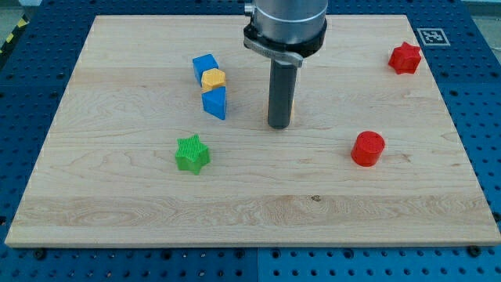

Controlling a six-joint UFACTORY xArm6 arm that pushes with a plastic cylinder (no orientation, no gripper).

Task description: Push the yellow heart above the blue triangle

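Here you see a pale wooden desk (117, 211) filling most of the frame, set on a blue perforated base (23, 94). The arm's grey collar (285, 23) comes down from the top centre, and the dark rod below it ends in my tip (279, 125), which rests on the desk a little above the middle of the frame. There are no fingers on this arm, only the rod, so nothing can be told about fingers being apart or together.

The task's blue triangle sits in a tight column left of centre, in the upper half. The yellow heart (213, 78) is mostly hidden behind my tip; a yellow hexagon is in the middle of that column. Just above and slightly left of it lies a blue cube (204, 66), touching it or nearly so. Directly below the yellow hexagon stands the blue triangle (215, 103), right against it. My tip is to the right of the blue triangle, at about its lower edge, apart from it with bare wood between.

Lower left of the column you find a green star (192, 153), well apart from the others. A red cylinder (368, 148) stands at right of centre, and a red star (405, 58) sits near the upper right corner.
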